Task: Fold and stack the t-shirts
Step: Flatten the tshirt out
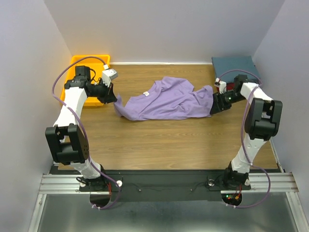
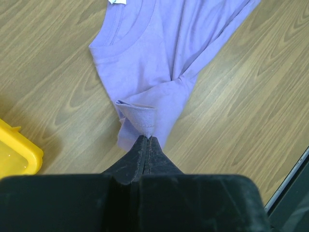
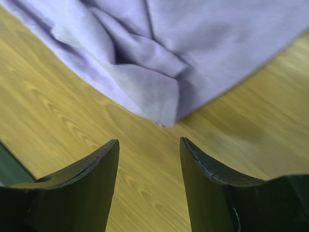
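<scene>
The lavender-purple t-shirt lies crumpled across the middle back of the wooden table. My left gripper is shut on its left sleeve; in the left wrist view the closed gripper pinches the hem of that sleeve. My right gripper is open just off the shirt's right edge; in the right wrist view the shirt's corner lies a little beyond my open gripper, not between the jaws. A folded dark teal t-shirt sits at the back right corner. The red t-shirt shows partly beside it, under my right arm.
A yellow-orange plastic tray stands at the back left, behind my left arm; its corner shows in the left wrist view. White walls close the table on the left, back and right.
</scene>
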Available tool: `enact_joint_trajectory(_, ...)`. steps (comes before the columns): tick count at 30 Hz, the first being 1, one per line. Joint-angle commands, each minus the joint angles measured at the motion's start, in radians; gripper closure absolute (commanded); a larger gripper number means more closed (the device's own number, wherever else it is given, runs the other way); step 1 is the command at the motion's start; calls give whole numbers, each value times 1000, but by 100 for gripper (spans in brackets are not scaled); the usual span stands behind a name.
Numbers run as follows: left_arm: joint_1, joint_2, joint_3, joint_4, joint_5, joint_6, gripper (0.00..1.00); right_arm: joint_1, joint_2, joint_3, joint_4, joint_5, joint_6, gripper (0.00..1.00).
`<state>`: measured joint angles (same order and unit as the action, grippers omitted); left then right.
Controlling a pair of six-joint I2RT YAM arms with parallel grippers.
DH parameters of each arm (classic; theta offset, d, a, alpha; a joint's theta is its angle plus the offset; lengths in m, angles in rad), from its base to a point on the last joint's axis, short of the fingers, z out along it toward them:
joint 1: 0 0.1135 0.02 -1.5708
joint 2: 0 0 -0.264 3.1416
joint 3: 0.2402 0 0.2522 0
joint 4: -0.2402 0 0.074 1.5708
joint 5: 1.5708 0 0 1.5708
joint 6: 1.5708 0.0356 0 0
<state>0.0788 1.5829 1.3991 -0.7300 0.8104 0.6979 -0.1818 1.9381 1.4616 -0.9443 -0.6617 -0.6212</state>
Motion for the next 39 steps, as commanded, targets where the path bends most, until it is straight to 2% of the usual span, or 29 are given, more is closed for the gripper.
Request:
enact_joint_trajectory(1, -1, -9, 14, 14, 12, -3, 100, 2, 44, 26, -50, -139, -12, 42)
enact_joint_trajectory(9, -1, -11, 14, 14, 13, -6, 100, 2, 120, 45, -21, -147, -3, 41)
enact_joint_trajectory(22, -1, 0, 20, 18, 16, -20, 100, 1, 173, 69, 62, -53, 101, 38)
enact_joint_trajectory(27, -2, 2, 20, 20, 19, -18, 100, -21, 167, 80, 70, -42, 104, 41)
enact_joint_trajectory(29, -1, 2, 20, 20, 19, -20, 100, -24, 136, 82, 70, -61, 103, 52)
enact_joint_trajectory(30, -2, 0, 21, 21, 21, -18, 100, -24, 124, 82, 65, -82, 106, 65)
enact_joint_trajectory(36, -2, -4, 26, 24, 35, -24, 100, -24, 35, 69, 12, -130, 94, 90)
enact_joint_trajectory(37, -1, -8, 29, 26, 35, -28, 100, -24, 9, 71, -4, -144, 77, 99)
enact_joint_trajectory(39, -2, -9, 32, 27, 42, -31, 100, -24, -19, 72, -45, -156, 66, 99)
